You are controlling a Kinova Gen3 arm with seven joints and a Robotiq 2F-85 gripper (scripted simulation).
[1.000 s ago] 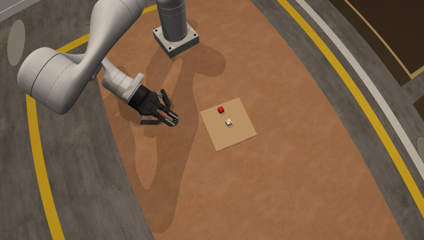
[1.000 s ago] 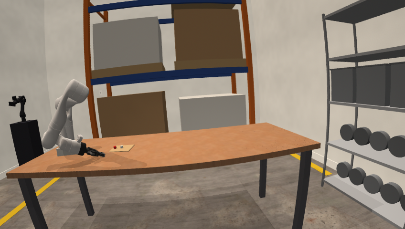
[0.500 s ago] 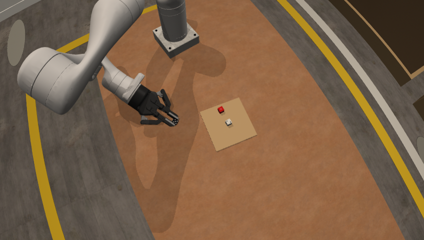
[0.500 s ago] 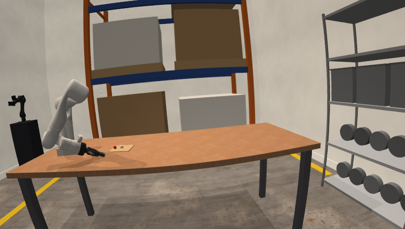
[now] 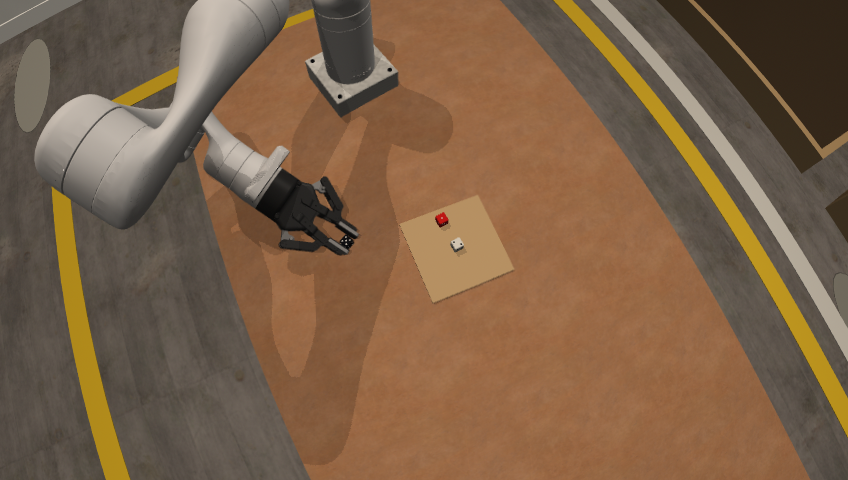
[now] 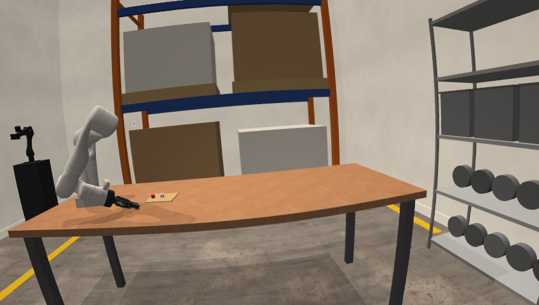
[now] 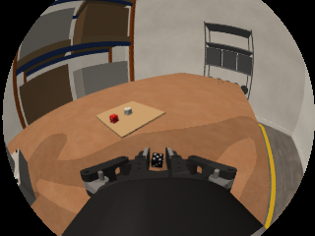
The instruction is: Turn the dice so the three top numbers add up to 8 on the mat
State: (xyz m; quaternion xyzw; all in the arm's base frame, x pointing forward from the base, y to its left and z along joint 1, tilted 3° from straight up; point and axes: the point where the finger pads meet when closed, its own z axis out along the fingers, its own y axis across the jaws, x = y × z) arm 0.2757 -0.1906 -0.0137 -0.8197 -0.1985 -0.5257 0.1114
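A tan mat [image 5: 458, 252] lies flat on the wooden table. A red die [image 5: 441, 219] and a white die [image 5: 457, 244] rest on it, close together. A black die [image 5: 346, 240] with white pips is off the mat, to its left. My gripper [image 5: 349, 240] reaches low over the table and is nearly level. Its fingers stand slightly apart on either side of the black die. In the wrist view the black die [image 7: 157, 159] sits between the fingertips with a small gap on each side. The mat [image 7: 132, 118] lies ahead of the gripper.
The arm's base block [image 5: 351, 80] stands on the table behind the mat. The table's curved left edge runs close behind the gripper. Shelving with boxes [image 6: 223, 90] stands beyond the table, and a black pedestal [image 6: 34, 189] stands at the left end.
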